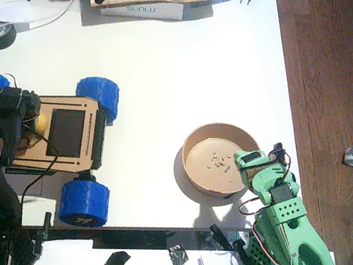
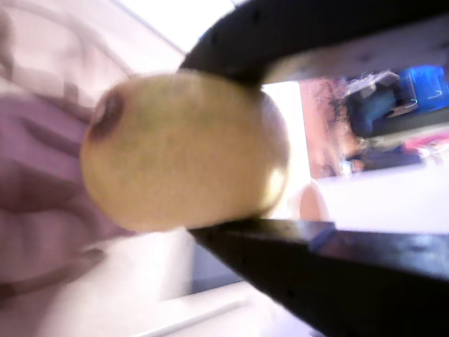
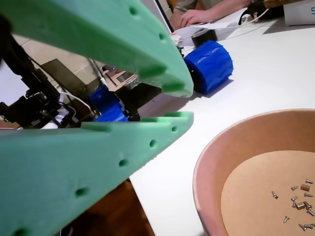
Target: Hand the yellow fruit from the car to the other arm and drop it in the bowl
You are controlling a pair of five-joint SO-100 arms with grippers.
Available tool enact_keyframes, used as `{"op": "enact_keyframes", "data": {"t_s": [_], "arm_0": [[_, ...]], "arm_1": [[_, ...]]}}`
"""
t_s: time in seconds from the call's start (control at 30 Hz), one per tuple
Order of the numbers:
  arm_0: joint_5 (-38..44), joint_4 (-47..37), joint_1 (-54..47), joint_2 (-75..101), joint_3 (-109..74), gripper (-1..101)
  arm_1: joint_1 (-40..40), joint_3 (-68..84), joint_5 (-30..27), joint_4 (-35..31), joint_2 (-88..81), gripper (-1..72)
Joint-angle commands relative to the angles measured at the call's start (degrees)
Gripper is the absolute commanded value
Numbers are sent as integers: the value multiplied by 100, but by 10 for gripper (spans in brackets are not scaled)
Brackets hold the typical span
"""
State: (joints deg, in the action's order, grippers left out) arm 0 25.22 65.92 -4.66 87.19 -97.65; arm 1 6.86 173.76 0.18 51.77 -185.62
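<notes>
**Operator:** Checking status: where is the yellow fruit (image 2: 184, 151)?

**Technician:** It sits between the two black jaws of the left hand (image 1: 28, 129), which is clenched on it from above and below in a wrist view. In the fixed view a patch of yellow shows at that hand, over the car (image 1: 62, 134), beside its black panel (image 1: 67, 131). Whether the fruit has cleared the deck cannot be told.

**Operator:** Steps complete?

**Technician:** The grasp appears made. Transfer to the other arm (image 1: 281, 223) and the drop into the bowl (image 1: 195, 143) are not yet done. The bowl holds only small screws and metal parts.

**Operator:** State of the right hand (image 3: 174, 101)?

**Technician:** Released. Its green jaws stand apart with nothing between them. It rests at the near rim of the bowl.

**Operator:** Room for the handover?

**Technician:** Bare worktop (image 1: 151, 56) lies between the car and the bowl; that is probably the best meeting zone. Constraints: the blue wheels (image 1: 83, 202) flank the car deck, a black strip (image 1: 132, 237) runs along the near edge, and the worktop ends just right of the bowl, with wooden floor (image 1: 331, 47) beyond. A person's hand (image 3: 194, 17) shows at the far side in a wrist view.
</notes>
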Motion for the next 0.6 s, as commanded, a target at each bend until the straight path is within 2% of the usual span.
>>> {"op": "enact_keyframes", "data": {"t_s": [0.0,0.33,0.57], "arm_0": [[62,712,-264,1740,132,0],[800,2347,-510,3709,114,0],[1802,2725,-1749,4307,114,-1]], "arm_1": [[35,-79,-18,-62,-44,2],[-123,-334,35,35,-44,2],[-158,-475,70,149,-53,2]]}}
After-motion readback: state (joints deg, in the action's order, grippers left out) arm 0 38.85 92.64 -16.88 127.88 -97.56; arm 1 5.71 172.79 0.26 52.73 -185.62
